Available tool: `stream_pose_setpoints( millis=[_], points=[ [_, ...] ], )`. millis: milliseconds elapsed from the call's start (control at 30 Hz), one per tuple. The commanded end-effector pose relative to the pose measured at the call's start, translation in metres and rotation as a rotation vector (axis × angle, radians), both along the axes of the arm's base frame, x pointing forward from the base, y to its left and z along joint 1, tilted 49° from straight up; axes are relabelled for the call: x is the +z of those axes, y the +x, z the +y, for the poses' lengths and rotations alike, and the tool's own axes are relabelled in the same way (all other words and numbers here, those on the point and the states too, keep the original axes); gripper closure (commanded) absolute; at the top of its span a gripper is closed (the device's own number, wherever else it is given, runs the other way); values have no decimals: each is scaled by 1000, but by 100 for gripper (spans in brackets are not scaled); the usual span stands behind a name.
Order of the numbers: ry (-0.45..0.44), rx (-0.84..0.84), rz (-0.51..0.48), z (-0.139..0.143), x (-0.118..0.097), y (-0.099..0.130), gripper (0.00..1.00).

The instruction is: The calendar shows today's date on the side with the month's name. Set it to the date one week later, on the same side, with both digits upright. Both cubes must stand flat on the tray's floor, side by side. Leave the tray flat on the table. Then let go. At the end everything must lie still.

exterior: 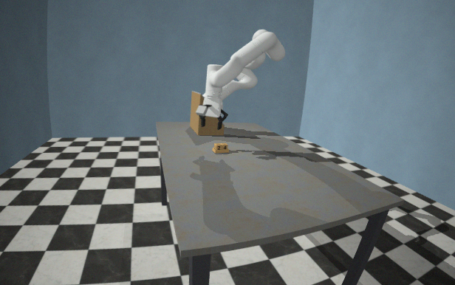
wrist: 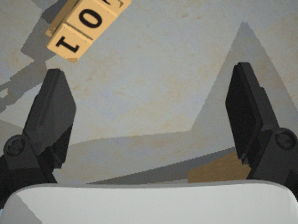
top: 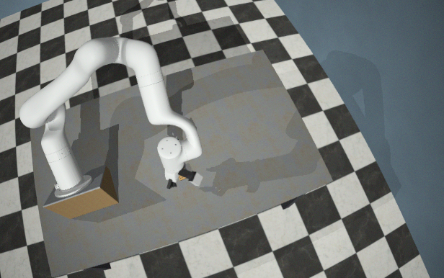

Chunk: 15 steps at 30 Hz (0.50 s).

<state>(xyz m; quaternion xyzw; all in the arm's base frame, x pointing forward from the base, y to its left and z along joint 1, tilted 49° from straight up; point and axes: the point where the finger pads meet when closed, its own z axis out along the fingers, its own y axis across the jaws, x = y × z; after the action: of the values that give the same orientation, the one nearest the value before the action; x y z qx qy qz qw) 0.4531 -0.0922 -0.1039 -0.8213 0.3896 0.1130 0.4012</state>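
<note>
The calendar's wooden tray (exterior: 221, 151) stands flat on the table, with two orange cubes side by side in it. In the exterior view the left cube (exterior: 219, 148) shows an upright 2 and the right cube (exterior: 224, 148) an upright 4. No month name is readable. The wrist view shows the nearer cube (wrist: 91, 18) at the upper left, with a 0 and a 1 on two faces; the other is mostly cut off. My gripper (exterior: 210, 127) (wrist: 149, 84) is open and empty, above the table on the arm-base side of the calendar. It largely hides the calendar in the top view.
The arm stands on a wooden pedestal (top: 86, 203) (exterior: 211, 127) at one end of the grey table (top: 252, 122) (exterior: 288, 192). The pedestal's upright panel rises behind the gripper in the exterior view. Shadows of the arm fall across the table.
</note>
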Motion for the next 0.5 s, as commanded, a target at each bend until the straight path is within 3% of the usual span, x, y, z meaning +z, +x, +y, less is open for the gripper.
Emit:
stream_pose_setpoints(
  millis=[0,133,233,300,467],
  points=[
    [-26,104,-137,2,4,3,0],
    [-42,187,-231,5,6,6,0],
    [-45,199,-245,5,6,6,0],
    [-62,280,-337,8,9,8,0],
    [-81,374,-444,11,12,10,0]
  ],
)
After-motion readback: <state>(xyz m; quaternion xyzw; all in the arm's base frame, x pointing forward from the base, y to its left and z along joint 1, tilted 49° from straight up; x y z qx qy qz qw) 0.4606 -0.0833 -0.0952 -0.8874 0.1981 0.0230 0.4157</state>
